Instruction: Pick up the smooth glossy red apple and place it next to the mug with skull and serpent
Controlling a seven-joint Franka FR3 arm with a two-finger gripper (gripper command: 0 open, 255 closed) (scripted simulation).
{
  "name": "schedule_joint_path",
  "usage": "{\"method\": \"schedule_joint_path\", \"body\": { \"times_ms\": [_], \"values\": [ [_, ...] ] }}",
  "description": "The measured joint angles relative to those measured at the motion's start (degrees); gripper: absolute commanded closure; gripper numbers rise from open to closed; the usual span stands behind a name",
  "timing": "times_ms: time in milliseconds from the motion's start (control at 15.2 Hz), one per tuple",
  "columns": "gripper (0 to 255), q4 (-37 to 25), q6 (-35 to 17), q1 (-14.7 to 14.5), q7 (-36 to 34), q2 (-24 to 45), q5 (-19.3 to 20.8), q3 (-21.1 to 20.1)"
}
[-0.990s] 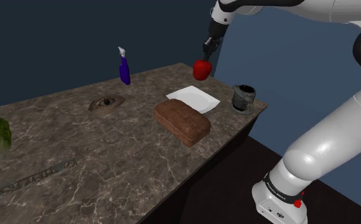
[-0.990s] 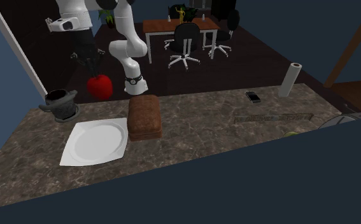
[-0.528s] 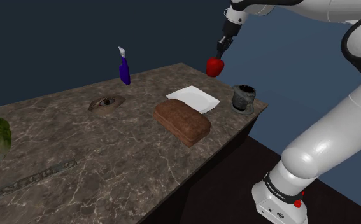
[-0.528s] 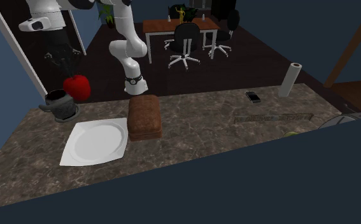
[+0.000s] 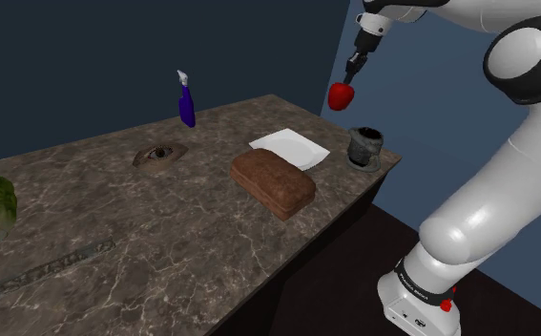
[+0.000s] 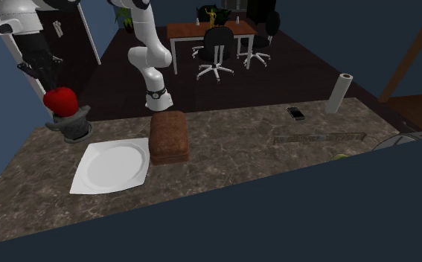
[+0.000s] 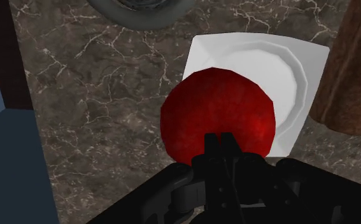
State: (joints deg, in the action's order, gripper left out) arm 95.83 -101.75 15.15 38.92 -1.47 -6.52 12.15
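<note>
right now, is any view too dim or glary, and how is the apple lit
Shoulder view: soft even light, no glare on the red apple. Second exterior view: dimmer, a dark blue surface blocks the foreground. Wrist view: the apple shades darker toward its rim; the white plate is brightest.

blue walls (image 5: 87, 48), marble counter (image 5: 163, 239), office chairs (image 6: 218, 41)

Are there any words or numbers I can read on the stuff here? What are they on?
No text can be read except "FRANKA EMIKA" on the black band at the robot's base.
Mug: dark pattern, too blurred to make out any letters.
Spray bottle: plain purple, no label showing.
Phone: too small to tell.
Apple: plain red, no sticker.
</note>
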Motion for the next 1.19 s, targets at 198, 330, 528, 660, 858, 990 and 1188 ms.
{"method": "schedule_joint_path", "body": {
  "times_ms": [198,330,528,660,858,990,1188],
  "values": [
    [255,-4.1,1.3,2.1,4.3,3.5,-1.3,2.2],
    [255,-6.2,2.1,3.6,6.9,5.2,-2.1,3.4],
    [255,-12.4,4.2,6.4,11.3,10.1,-4.2,5.3],
    [255,-15.7,5.3,8.2,13.8,12.9,-5.4,6.3],
    [255,-24.4,8.9,12.0,17.5,18.9,-7.9,7.5],
    [255,-29.6,10.9,14.5,19.6,22.7,-9.5,8.0],
    [255,-30.4,10.3,15.4,20.6,24.3,-10.1,8.1]
  ]
}}
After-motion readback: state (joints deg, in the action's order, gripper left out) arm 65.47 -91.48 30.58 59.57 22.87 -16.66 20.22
